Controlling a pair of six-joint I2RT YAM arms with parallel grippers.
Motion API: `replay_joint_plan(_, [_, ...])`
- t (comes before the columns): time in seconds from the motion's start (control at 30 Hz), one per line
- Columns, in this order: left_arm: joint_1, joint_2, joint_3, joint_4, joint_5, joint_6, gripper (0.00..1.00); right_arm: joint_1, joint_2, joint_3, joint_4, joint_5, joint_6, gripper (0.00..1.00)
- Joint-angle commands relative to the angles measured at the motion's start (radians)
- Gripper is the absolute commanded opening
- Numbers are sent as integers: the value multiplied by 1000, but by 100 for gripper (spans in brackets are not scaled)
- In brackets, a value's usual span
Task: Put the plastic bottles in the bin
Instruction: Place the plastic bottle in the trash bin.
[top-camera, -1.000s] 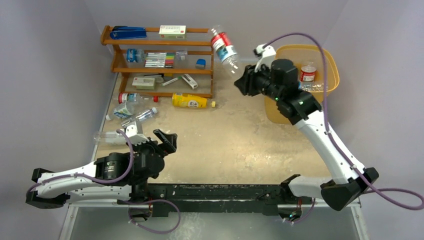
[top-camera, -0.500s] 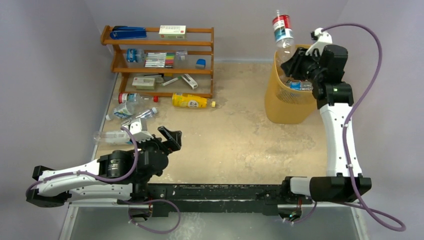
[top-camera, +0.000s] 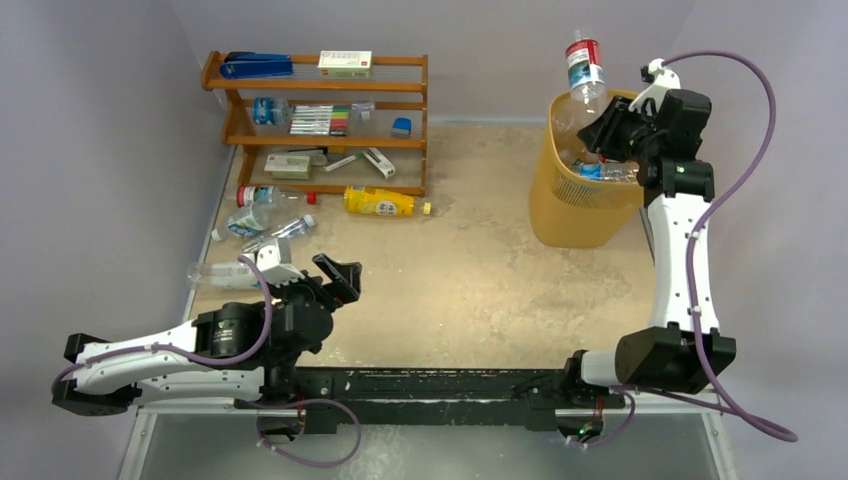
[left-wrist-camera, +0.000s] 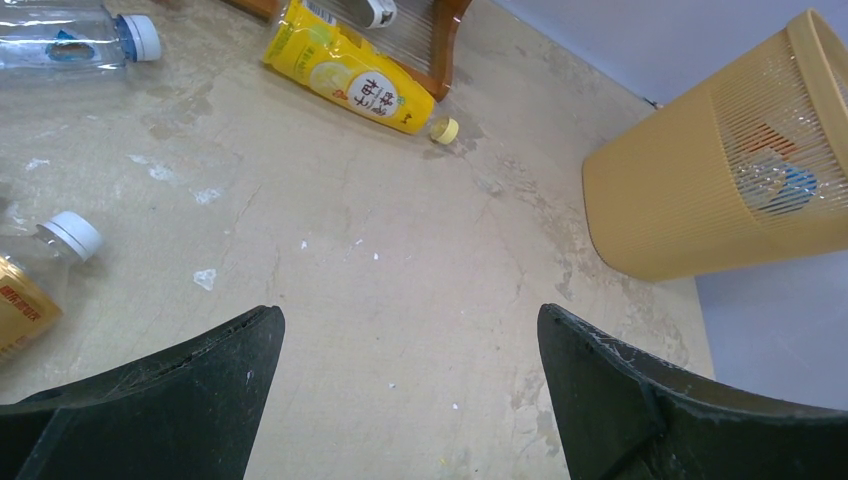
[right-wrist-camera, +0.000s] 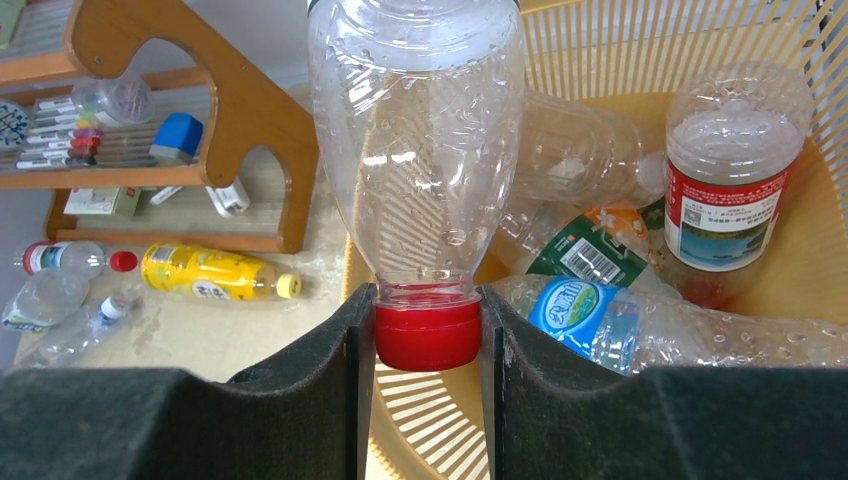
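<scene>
1. The right gripper (top-camera: 607, 125) has carried the clear plastic bottle with the red cap (top-camera: 582, 70) slightly further right. The bottle now hangs over the tall yellow-orange lattice bin (top-camera: 560, 215) at the far right.
2. Its fingers are clamped narrowly on that cap. The left gripper (top-camera: 335, 275) stands wide and empty, near left.
3. Several bottles already lie in the bin. The yellow lemon-label bottle (top-camera: 380, 202) and a few clear bottles (top-camera: 222, 272) near the brown wooden shelf rack (top-camera: 228, 120) remain on the table.
</scene>
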Motion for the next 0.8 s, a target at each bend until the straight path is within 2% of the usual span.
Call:
replay_joint_plan(0.0, [-6, -1, -11, 33, -12, 16, 99, -17, 0, -8, 41, -17, 11, 40])
replay_joint_plan(0.07, [-7, -2, -12, 34, -11, 16, 98, -21, -2, -19, 42, -5, 11, 41])
replay_joint_plan(0.23, [-7, -9, -13, 35, -11, 19, 99, -32, 10, -14, 31, 19, 13, 51])
replay_joint_plan(0.3, [-6, -12, -13, 38, -12, 23, 99, -38, 17, -3, 25, 25, 14, 68])
replay_joint_plan(0.4, [-7, -13, -13, 38, -13, 25, 99, -44, 18, 20, 12, 32, 14, 83])
replay_joint_plan(0.67, [-5, -27, -28, 43, -12, 22, 99, -45, -47, 86, -15, 79, 27, 96])
replay_joint_plan(0.77, [-6, -23, -24, 44, -12, 26, 98, -46, -67, 138, -44, 91, 27, 97])
